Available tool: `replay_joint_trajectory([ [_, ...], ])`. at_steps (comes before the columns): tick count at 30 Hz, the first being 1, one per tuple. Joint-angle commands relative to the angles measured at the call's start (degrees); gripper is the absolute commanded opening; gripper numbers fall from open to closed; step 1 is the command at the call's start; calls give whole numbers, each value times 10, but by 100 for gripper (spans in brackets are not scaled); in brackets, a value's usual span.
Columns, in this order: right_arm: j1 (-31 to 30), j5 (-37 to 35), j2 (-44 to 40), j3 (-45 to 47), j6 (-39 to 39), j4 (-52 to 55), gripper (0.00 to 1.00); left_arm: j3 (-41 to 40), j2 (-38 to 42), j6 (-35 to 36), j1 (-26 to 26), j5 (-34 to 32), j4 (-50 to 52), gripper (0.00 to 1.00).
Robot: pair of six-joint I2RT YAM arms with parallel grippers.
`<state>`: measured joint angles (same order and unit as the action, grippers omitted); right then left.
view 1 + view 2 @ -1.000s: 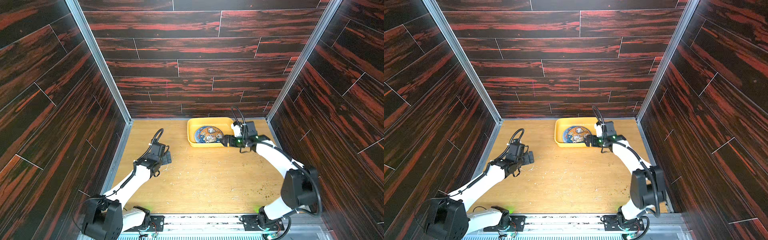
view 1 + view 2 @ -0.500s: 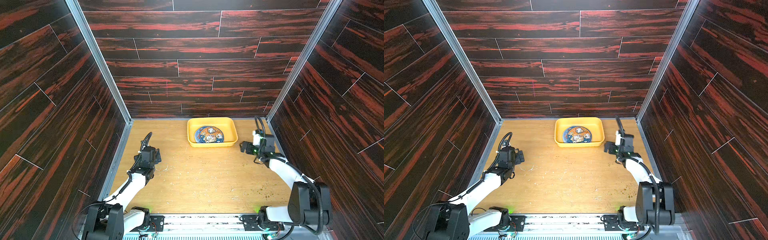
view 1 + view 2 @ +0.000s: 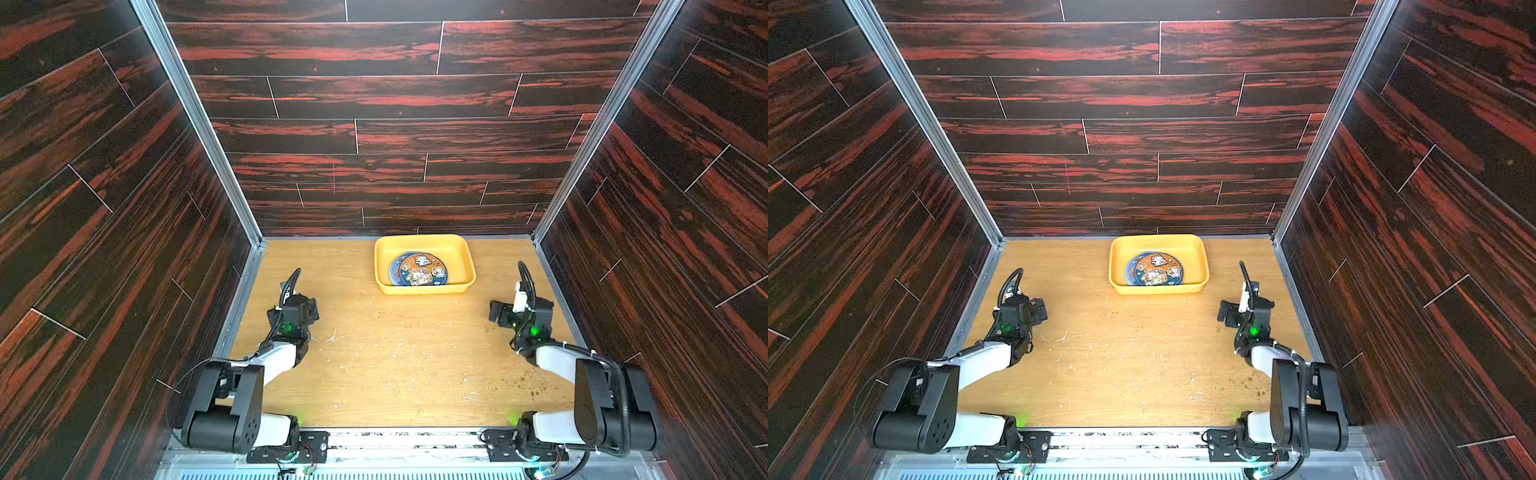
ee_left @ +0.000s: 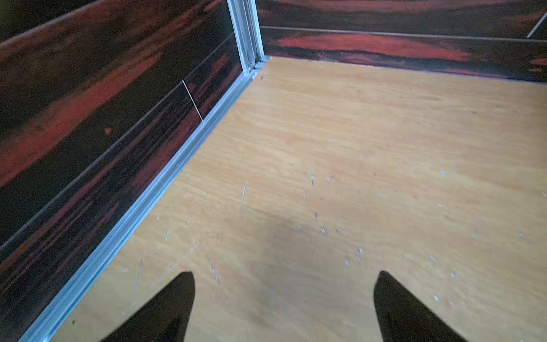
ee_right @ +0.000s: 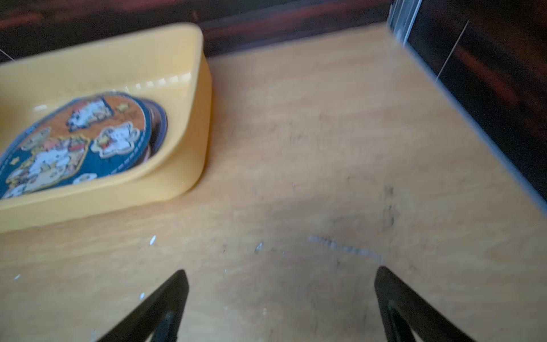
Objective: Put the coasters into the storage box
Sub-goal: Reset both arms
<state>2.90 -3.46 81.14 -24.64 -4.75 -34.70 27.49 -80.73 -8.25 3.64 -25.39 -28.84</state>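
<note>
The yellow storage box (image 3: 424, 289) (image 3: 1158, 288) stands at the back of the wooden floor, right of the middle. Coasters (image 3: 417, 269) (image 3: 1153, 270) lie stacked inside it, with a blue cartoon-animal disc on top. In the right wrist view, the edge of a darker disc shows under the coasters (image 5: 74, 142) in the box (image 5: 177, 165). My right gripper (image 3: 498, 309) (image 5: 281, 272) hovers open and empty, to the right of the box and nearer than it. My left gripper (image 3: 305, 309) (image 4: 285, 275) is open and empty near the left wall.
Dark wood-patterned walls with metal corner rails (image 4: 245, 35) close in the floor on three sides. The floor (image 3: 395, 365) carries scratches and small specks. Both arm bases sit on the front rail (image 3: 399, 440).
My right gripper has drawn back from the box's right edge toward the right wall and the front. My left gripper has swung left. The box and coasters have not moved.
</note>
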Motion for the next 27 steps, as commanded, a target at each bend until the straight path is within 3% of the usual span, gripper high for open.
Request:
replay_joint_trajectory([
  [1, 4, 3, 32, 7, 28, -144, 99, 3, -15, 29, -9, 12, -65, 96],
  [12, 13, 25, 86, 77, 20, -327, 99, -22, -62, 11, -31, 36, -155, 96],
  [20, 5, -24, 86, 81, 15, -335, 99, -21, -61, 10, -34, 40, -151, 96],
  [27, 2, -26, 86, 77, 19, -328, 98, -19, -63, 9, -35, 41, -149, 99],
])
